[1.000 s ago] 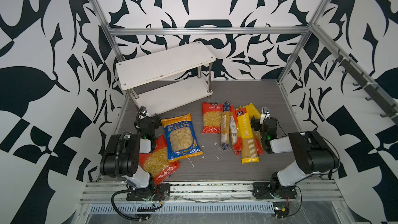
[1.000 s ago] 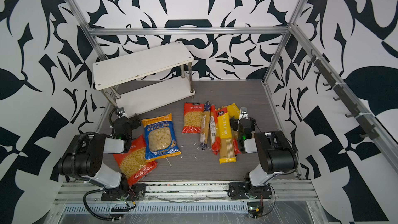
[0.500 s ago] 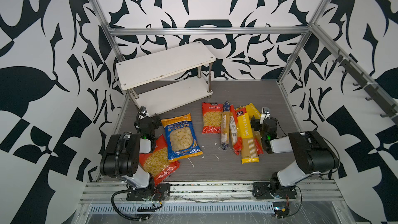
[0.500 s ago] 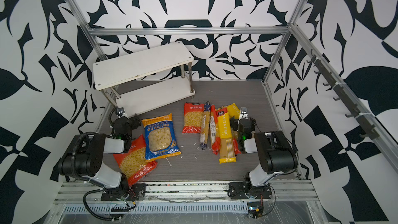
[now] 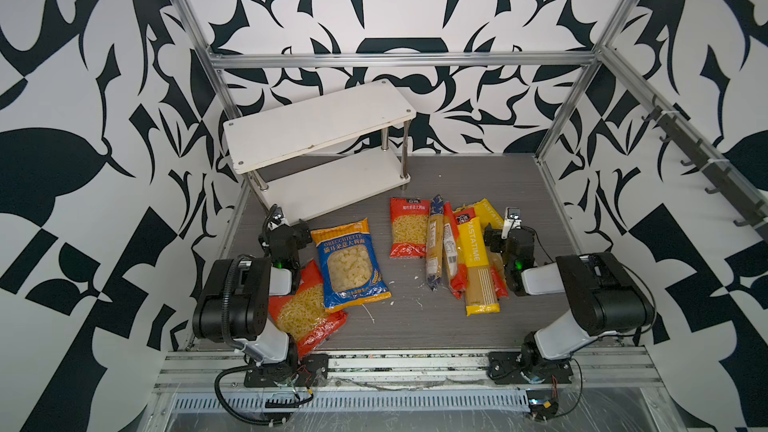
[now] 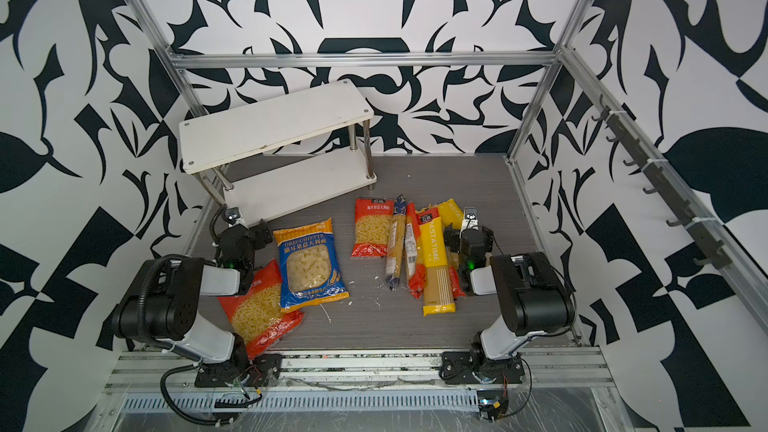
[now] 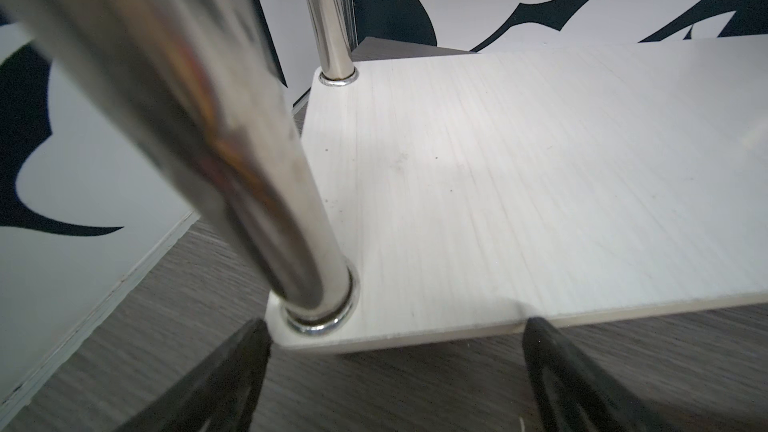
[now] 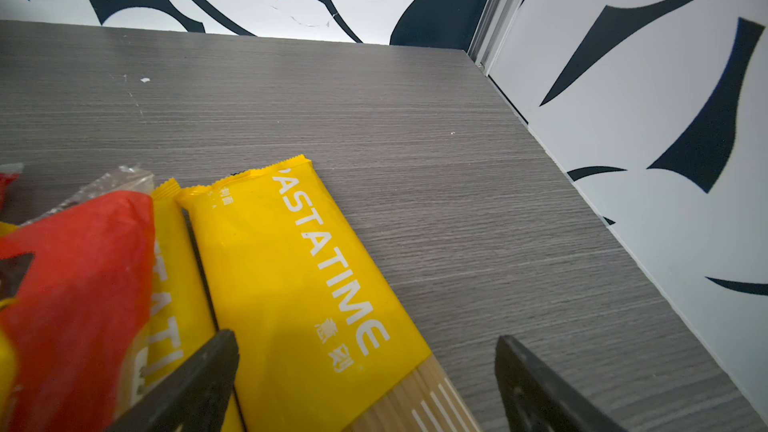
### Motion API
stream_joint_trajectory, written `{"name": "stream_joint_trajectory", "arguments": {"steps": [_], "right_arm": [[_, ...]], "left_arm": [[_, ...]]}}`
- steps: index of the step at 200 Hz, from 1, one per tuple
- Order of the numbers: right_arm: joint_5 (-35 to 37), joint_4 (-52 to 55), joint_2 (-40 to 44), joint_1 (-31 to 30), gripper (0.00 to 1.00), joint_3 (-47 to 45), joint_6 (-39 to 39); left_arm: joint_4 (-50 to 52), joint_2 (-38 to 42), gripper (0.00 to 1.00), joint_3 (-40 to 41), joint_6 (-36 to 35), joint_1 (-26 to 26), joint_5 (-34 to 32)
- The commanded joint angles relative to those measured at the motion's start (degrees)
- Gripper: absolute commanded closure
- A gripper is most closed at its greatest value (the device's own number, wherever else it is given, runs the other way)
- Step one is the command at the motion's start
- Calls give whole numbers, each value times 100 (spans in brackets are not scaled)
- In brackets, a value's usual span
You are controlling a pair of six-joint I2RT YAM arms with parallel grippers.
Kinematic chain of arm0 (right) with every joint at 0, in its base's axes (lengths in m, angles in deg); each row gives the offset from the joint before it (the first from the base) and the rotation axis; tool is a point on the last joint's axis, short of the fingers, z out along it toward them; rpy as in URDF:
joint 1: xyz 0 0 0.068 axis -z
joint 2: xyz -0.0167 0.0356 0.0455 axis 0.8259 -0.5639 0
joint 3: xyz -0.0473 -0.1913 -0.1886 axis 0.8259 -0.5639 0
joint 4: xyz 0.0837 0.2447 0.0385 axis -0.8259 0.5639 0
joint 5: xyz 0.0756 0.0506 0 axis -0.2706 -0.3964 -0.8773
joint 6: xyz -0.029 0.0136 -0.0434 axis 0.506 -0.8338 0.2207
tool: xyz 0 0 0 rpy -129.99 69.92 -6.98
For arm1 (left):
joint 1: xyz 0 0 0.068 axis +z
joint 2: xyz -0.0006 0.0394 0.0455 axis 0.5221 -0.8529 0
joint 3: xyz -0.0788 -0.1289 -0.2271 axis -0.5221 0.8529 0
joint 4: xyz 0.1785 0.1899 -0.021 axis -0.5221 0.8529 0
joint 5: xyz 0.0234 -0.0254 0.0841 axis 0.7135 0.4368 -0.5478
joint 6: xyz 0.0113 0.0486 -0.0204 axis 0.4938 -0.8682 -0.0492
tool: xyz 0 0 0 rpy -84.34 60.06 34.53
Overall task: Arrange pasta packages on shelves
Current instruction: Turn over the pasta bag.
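Nothing is shelved yet: the shelves [image 5: 320, 126], at the table's [image 5: 498, 176] far left corner, stand bare. The pasta packages [image 5: 409, 226] lie mid-table, the orecchiette bag [image 5: 351, 263] leftward, the spaghetti packs [image 5: 473, 251] rightward. The left gripper [image 7: 397, 326] and right gripper [image 8: 365, 340] are spread, empty.

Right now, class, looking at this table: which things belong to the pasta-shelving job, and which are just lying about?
Belong to the job:
shelves; orecchiette bag; middle red bag; front red bag; spaghetti packs.

Just lying about:
pasta crumbs on the floor; hook rail on the wall; aluminium frame.
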Motion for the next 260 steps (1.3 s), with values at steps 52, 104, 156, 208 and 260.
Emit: {"name": "stream_joint_trajectory", "arguments": {"steps": [52,104,156,208,260], "right_arm": [[-143,-68,77,-83,0,96,-43],[-77,-83,83,-83,0,75,-43],[178,987,920,-183,0,308,-78],[1682,4645,2042,-815,0,1574,-678],[-643,6483,2588,-685,8,2276,-2539]], "left_arm": [[-11,57,1,-63,2,12,90],[-17,81,1,-48,38,25,95],[906,1098,1,-127,19,-227,-603],[3143,2824,1,-521,704,-299,-807],[5675,4002,1,-1292,2177,-305,-699]]}}
